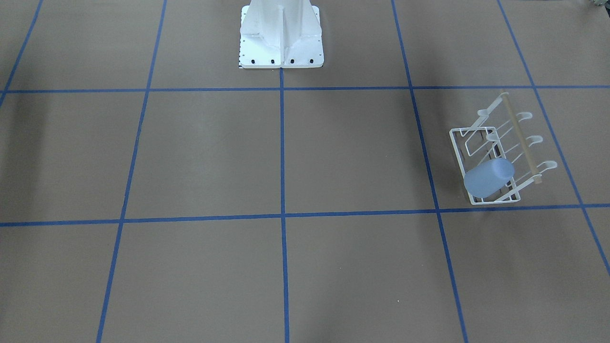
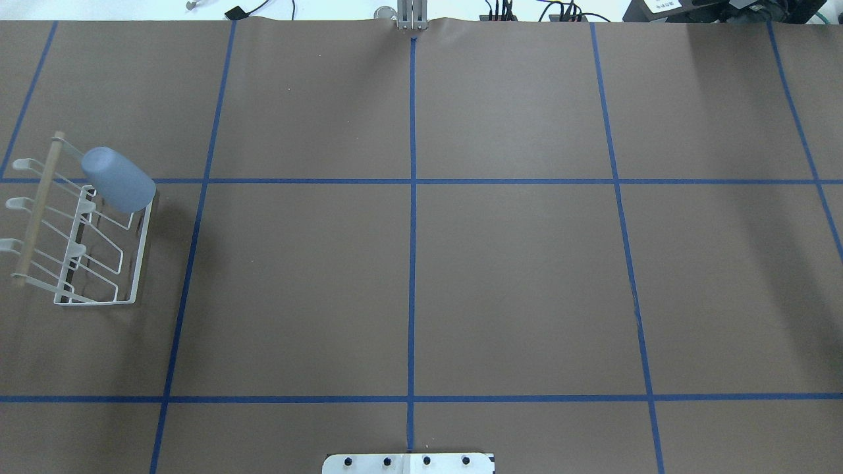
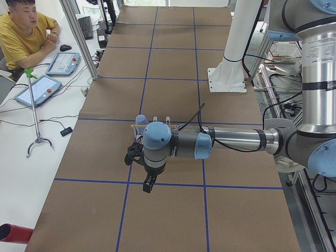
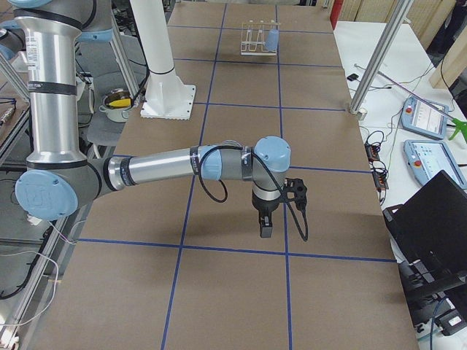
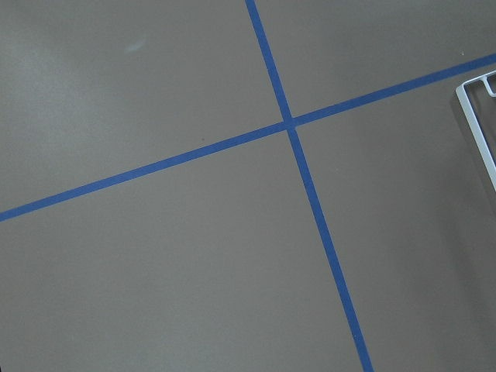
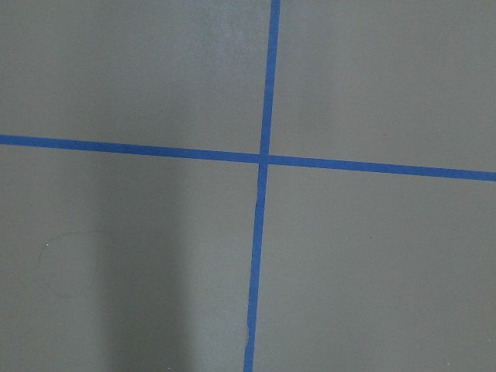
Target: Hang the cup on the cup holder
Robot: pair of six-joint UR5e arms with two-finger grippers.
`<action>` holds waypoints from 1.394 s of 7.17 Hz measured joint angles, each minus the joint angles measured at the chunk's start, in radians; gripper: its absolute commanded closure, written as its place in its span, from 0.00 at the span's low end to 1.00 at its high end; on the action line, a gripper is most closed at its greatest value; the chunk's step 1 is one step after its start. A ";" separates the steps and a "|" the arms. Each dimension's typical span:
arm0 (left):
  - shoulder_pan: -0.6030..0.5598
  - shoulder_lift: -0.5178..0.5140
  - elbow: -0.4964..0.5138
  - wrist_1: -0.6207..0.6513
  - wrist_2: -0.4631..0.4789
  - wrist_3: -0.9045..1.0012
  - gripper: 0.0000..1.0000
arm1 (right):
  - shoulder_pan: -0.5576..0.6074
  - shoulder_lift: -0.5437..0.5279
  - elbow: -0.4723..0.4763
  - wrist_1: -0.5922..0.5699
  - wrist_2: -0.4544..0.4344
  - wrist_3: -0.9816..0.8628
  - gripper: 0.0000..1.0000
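Note:
The pale-blue cup (image 1: pixel 488 177) sits tilted, closed end up, over a prong at one end of the white wire cup holder (image 1: pixel 523 143). Both stand at the table's left end in the overhead view, cup (image 2: pixel 118 179) on holder (image 2: pixel 39 207). The left gripper (image 3: pixel 148 185) shows only in the exterior left view, above the table, apart from the holder; I cannot tell if it is open. The right gripper (image 4: pixel 265 232) shows only in the exterior right view, far from the holder (image 4: pixel 255 38); I cannot tell its state. A corner of the holder (image 5: pixel 473 132) shows in the left wrist view.
The white bolted pedestal base (image 1: pixel 281 43) stands at the robot's side of the table middle. Blue tape lines grid the brown table (image 2: pixel 514 283). An operator (image 3: pixel 23 37) sits beside the table with tablets; a metal post (image 4: pixel 372 62) stands at the far edge.

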 measured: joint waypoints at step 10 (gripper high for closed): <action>0.000 0.016 -0.002 0.000 0.000 -0.001 0.02 | 0.000 0.001 -0.011 0.000 0.001 0.004 0.00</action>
